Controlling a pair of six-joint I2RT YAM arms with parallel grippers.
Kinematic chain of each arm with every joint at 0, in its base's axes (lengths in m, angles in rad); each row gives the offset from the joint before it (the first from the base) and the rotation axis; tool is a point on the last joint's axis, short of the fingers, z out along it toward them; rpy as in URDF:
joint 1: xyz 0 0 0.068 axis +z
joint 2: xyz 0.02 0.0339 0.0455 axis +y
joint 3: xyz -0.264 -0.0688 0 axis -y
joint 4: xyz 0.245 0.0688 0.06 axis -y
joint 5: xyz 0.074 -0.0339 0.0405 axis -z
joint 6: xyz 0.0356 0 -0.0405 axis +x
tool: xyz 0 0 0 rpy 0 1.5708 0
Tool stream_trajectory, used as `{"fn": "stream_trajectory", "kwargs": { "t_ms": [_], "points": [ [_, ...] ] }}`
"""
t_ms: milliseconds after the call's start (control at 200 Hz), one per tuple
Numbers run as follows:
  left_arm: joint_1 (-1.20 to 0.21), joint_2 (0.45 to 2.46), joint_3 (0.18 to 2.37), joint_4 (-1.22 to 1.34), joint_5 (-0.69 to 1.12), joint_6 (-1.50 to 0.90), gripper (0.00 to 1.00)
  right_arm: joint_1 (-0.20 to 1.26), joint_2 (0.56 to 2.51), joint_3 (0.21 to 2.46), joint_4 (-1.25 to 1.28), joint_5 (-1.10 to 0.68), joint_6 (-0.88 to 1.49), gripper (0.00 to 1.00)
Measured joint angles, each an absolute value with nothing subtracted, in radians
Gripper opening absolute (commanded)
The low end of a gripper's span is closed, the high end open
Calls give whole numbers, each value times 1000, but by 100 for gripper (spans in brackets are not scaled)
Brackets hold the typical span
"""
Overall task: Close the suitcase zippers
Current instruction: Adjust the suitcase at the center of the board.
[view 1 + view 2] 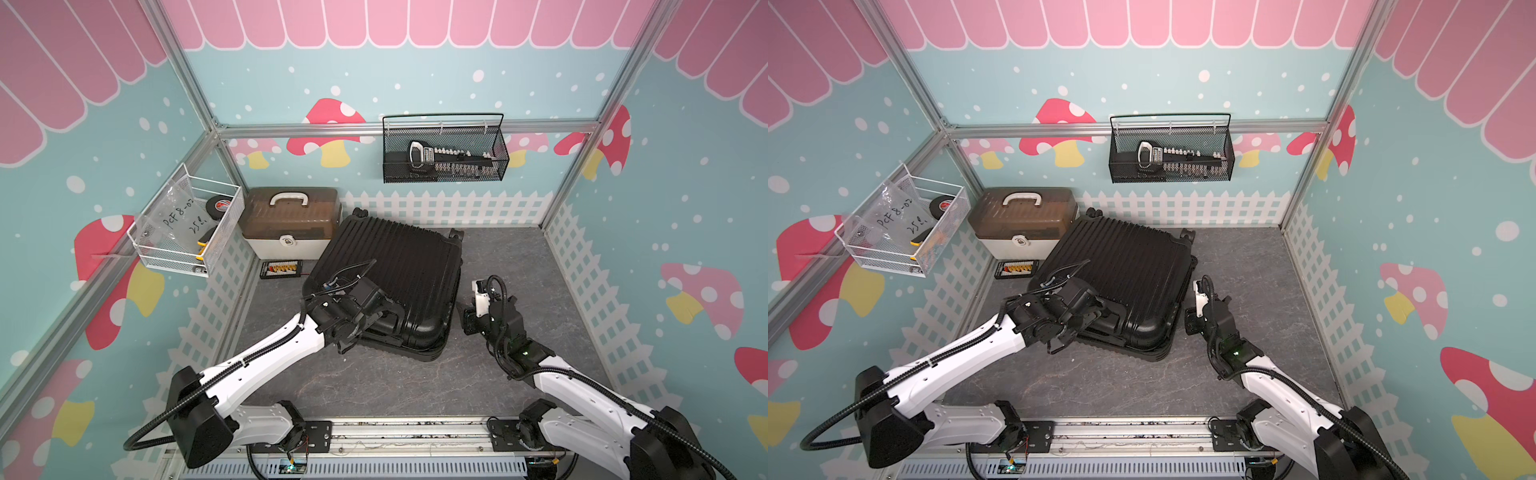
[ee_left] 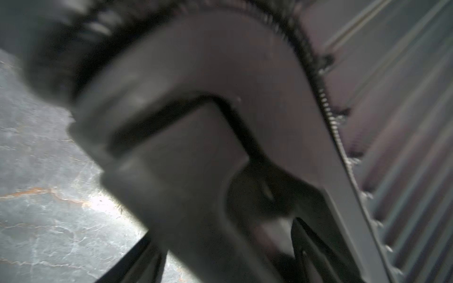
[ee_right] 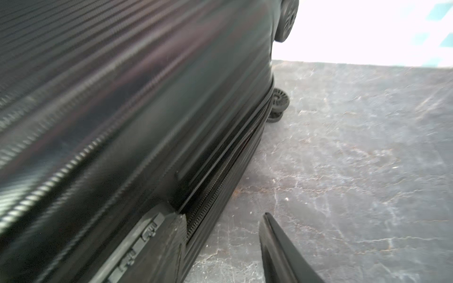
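The suitcase lies flat on the grey counter at the centre of both top views, ribbed shell up, wheels toward the upper edge of the frame. Your left gripper sits over its lower left corner by the carry handle. That wrist view is blurred, but its jaws are apart. Your right gripper is just beside the case's right side, jaws apart and clamped on nothing, with one finger close to the seam near the lock. The zippers run as a thin toothed track between the shell halves. Expect a stiff, glossy, bulky shell that probably slides when tugged. Brace it and pinch the small pull tab, which is not clearly shown here.
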State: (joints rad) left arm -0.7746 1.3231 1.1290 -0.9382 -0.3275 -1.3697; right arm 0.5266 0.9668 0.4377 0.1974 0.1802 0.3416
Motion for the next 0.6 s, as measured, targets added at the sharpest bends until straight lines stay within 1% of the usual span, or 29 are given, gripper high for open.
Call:
{"fn": "stream_trajectory", "kwargs": {
  "t_ms": [165, 215, 296, 336, 351, 416, 451, 601],
  "points": [
    [-770, 1388, 1185, -959, -307, -1390, 50, 527, 883, 465, 130, 253, 290, 51],
    [-759, 1403, 1196, -962, -303, -1416, 45, 527, 862, 487, 98, 283, 273, 51],
    [-728, 1419, 1210, -954, -308, -1441, 36, 527, 831, 524, 54, 329, 239, 52],
    [-711, 1424, 1216, -950, -311, -1444, 31, 527, 816, 540, 32, 350, 222, 52],
    [-702, 1427, 1219, -949, -312, -1444, 27, 527, 811, 546, 25, 356, 216, 52],
    [-664, 1435, 1227, -942, -314, -1440, 19, 527, 794, 569, -2, 387, 191, 53],
    [-640, 1442, 1234, -935, -314, -1409, 18, 527, 789, 580, -17, 404, 178, 53],
    [-579, 1475, 1270, -911, -260, -1120, 14, 525, 788, 611, -75, 455, 139, 54]
  ]
}}
